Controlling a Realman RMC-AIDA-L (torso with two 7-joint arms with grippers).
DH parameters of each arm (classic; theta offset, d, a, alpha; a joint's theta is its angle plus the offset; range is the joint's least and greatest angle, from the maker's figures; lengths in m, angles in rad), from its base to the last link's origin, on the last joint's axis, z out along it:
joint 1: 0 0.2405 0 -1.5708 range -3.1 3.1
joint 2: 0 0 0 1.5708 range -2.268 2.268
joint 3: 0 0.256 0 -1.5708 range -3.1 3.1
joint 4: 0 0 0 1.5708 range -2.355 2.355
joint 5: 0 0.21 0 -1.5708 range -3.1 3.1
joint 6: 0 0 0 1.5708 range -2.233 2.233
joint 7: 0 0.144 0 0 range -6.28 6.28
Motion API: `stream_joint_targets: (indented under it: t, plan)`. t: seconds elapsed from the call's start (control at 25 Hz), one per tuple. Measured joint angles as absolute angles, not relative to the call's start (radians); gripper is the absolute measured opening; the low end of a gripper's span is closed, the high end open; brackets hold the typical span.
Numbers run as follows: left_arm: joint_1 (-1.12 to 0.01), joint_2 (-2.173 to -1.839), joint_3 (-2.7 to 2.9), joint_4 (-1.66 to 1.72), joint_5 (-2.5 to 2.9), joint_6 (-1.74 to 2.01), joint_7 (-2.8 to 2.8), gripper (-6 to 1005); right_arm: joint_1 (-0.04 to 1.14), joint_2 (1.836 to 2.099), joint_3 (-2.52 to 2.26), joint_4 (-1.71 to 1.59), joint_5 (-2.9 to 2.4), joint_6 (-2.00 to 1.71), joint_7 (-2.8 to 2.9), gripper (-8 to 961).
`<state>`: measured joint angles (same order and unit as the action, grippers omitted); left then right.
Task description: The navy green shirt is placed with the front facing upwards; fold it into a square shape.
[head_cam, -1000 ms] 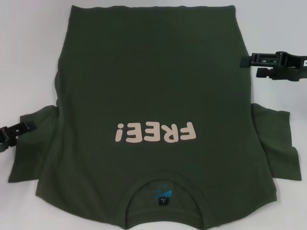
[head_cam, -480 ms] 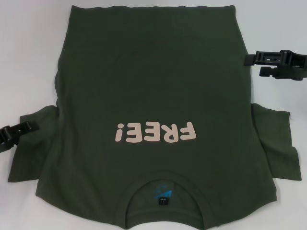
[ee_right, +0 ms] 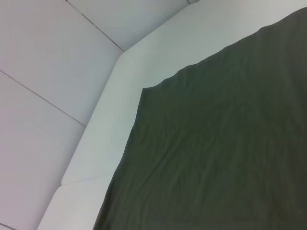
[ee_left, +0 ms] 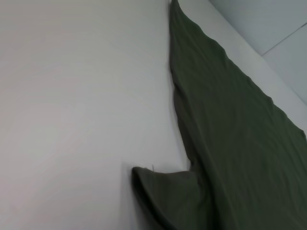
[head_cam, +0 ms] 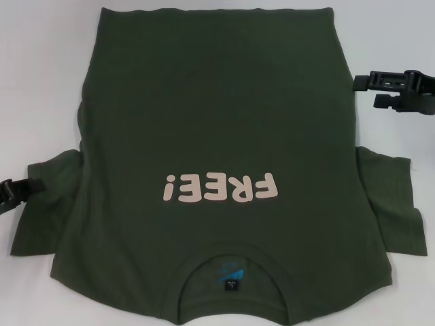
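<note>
White table (head_cam: 41, 81), pale tiled floor (ee_right: 43, 57)

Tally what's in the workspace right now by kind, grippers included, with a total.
Shirts: 1, the navy green shirt lying flat, front up, on the white table.
Tables: 1.
Grippers: 2, the left gripper by the shirt's sleeve, the right gripper beside its side edge.
Total: 4.

white table (head_cam: 41, 81), perhaps tiled floor (ee_right: 43, 52)

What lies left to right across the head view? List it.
left gripper → shirt's left sleeve → "FREE!" lettering on the navy green shirt → right sleeve → right gripper
</note>
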<state>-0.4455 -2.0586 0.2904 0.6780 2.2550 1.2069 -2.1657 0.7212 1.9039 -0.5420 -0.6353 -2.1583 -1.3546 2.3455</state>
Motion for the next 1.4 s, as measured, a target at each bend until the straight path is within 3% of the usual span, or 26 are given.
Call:
stream_joint_targets:
  t: [0.16,0.4,0.8,1.16,1.4]
  plan:
    - [-0.445,-2.058,0.291,0.678,2.256,1.203,-2.163,291,0.721,1.904,-0.541,-0.635,-2.158,-1.355,2.345,912]
    - [-0.445,-2.057,0.314,0.685,2.256,1.202,-2.161,92,0.721,1.904,-0.541,-0.635,-2.158,-1.355,2.35,911]
    - [-0.458,-2.051,0.439,0.836,2.338,1.176,-2.211,-2,0.721,1.904,-0.541,-0.636,-2.157,-1.353,2.36,912]
    - [-0.496,-2.044,0.447,0.904,2.473,1.137,-2.249,0,0.72,1.903,-0.542,-0.637,-2.157,-1.345,2.361,912]
    - [-0.546,-2.018,0.447,0.916,2.579,1.119,-2.29,0,0.719,1.902,-0.542,-0.639,-2.157,-1.342,2.362,912]
